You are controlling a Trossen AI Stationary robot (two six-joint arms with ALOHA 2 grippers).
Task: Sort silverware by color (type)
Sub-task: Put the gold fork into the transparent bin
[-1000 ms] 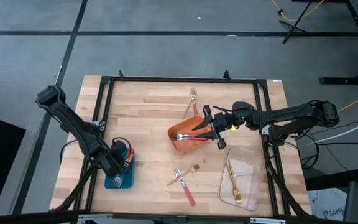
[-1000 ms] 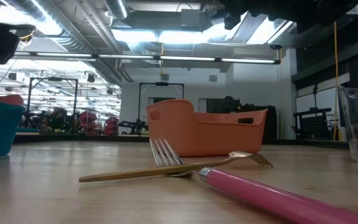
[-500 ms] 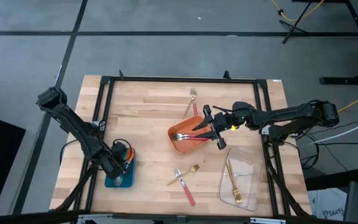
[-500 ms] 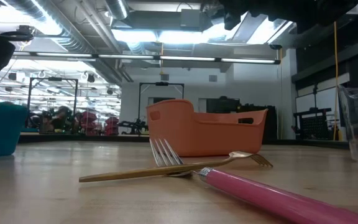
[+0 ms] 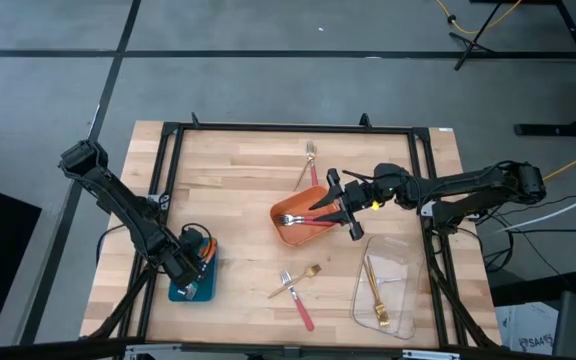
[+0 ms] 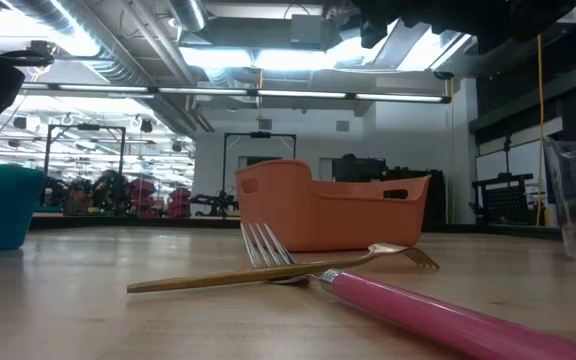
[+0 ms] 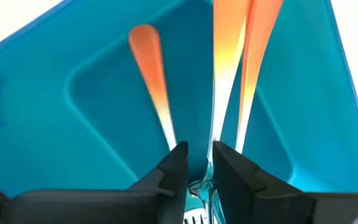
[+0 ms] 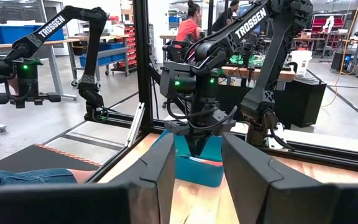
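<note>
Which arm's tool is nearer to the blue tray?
Left. The left tool hangs right over the blue tray, above the orange-handled forks lying in it. The right tool is across the table over the orange tray.

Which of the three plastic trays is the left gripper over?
The blue tray at the table's left front; the left gripper hangs over its orange-handled forks.

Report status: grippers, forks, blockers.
Left gripper down in the blue plastic tray, jaws around an orange-handled fork. Right gripper open over the orange plastic tray. No blockers seen.
</note>
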